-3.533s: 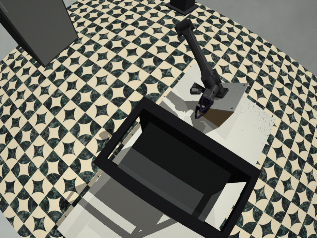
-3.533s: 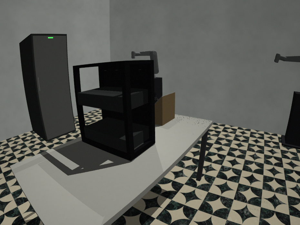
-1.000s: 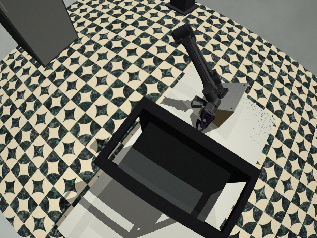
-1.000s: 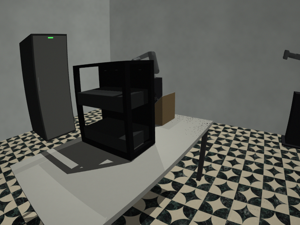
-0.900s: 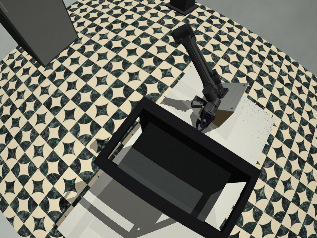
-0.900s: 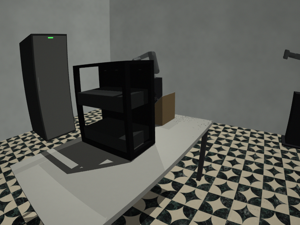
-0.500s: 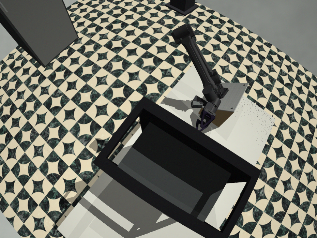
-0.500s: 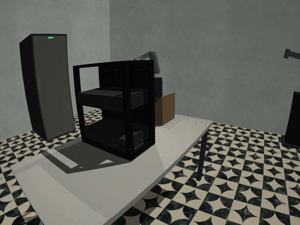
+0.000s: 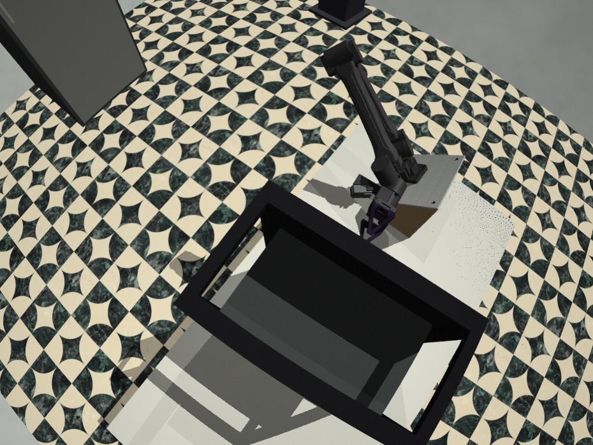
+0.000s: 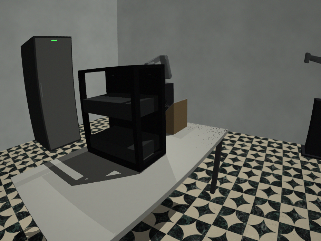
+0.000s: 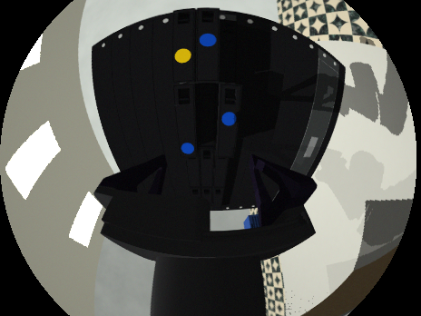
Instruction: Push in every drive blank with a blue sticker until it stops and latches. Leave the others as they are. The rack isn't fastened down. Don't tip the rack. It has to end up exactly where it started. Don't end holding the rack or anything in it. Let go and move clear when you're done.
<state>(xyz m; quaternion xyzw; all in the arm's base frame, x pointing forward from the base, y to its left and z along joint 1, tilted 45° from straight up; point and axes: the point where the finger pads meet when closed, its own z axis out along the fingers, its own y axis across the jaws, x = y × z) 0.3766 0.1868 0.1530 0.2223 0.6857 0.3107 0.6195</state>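
Observation:
The black rack (image 9: 382, 263) (image 10: 135, 116) (image 11: 136, 77) stands upright on the table; its front faces my wrist camera. In the wrist view, an upper blank with a blue sticker (image 11: 208, 40) sits beside one with a yellow sticker (image 11: 182, 55). Below, a right-hand blank has a blue sticker (image 11: 229, 118) and a left-hand one has a blue sticker (image 11: 187, 148), with a dark gap between them. Smaller dark blanks show lower down. How far each blank sticks out is hard to tell. My gripper (image 11: 208, 159) (image 9: 368, 234) is open and empty, in front of the rack; contact is not visible.
A brown box with a grey top (image 9: 433, 179) (image 10: 180, 114) stands beside my wrist on the table (image 10: 155, 186). A tall cabinet (image 9: 81, 57) (image 10: 57, 90) stands on the floor beyond. Another arm (image 10: 312, 58) is at the far right of the exterior view.

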